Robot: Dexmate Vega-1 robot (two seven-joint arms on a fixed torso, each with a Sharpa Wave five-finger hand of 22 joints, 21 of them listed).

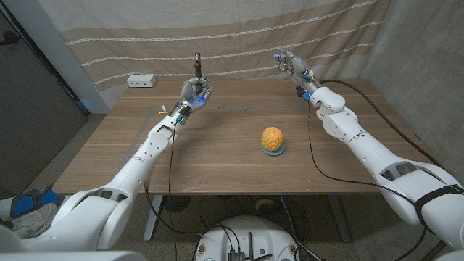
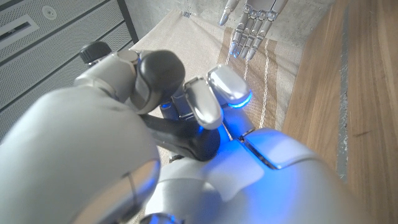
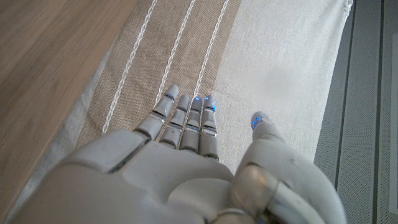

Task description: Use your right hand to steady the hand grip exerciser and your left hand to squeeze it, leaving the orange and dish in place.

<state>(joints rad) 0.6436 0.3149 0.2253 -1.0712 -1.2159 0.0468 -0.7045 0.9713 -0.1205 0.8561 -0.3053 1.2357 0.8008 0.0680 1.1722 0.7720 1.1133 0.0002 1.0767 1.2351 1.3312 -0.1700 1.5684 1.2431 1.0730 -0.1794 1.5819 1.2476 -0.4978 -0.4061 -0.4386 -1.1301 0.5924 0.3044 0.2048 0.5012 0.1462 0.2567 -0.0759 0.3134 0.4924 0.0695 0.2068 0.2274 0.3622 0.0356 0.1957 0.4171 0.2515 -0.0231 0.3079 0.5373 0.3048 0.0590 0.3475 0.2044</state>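
The hand grip exerciser (image 1: pixel 197 67) stood at the far side of the wooden table (image 1: pixel 217 159), left of the middle, held up off the surface with one dark handle pointing upward above the fingers. The left hand (image 1: pixel 194 93) gripped it — in the left wrist view its fingers (image 2: pixel 214 102) were curled round the black handles (image 2: pixel 186 140), the thumb side pressed against the rounded dark end (image 2: pixel 160 68) of one handle. How far the handles were pressed together could not be told.

The right hand (image 1: pixel 288 64) was well apart from the exerciser, raised above the far right part of the table in front of the striped cloth backdrop (image 1: pixel 239 36). It held nothing: in the right wrist view its fingers (image 3: pixel 186 121) were stretched out straight and close together side by side, the thumb (image 3: pixel 260 124) set a little off from them, blue lights glowing at the tips. The same hand showed in the left wrist view (image 2: pixel 252 25), fingers extended and free.

Nearer the robot and right of the middle, the orange (image 1: pixel 272 137) sat on the small dish (image 1: pixel 273 151) — both on the table between the two arms, untouched by either hand. A small white box (image 1: pixel 141 81) lay at the far left corner of the table.
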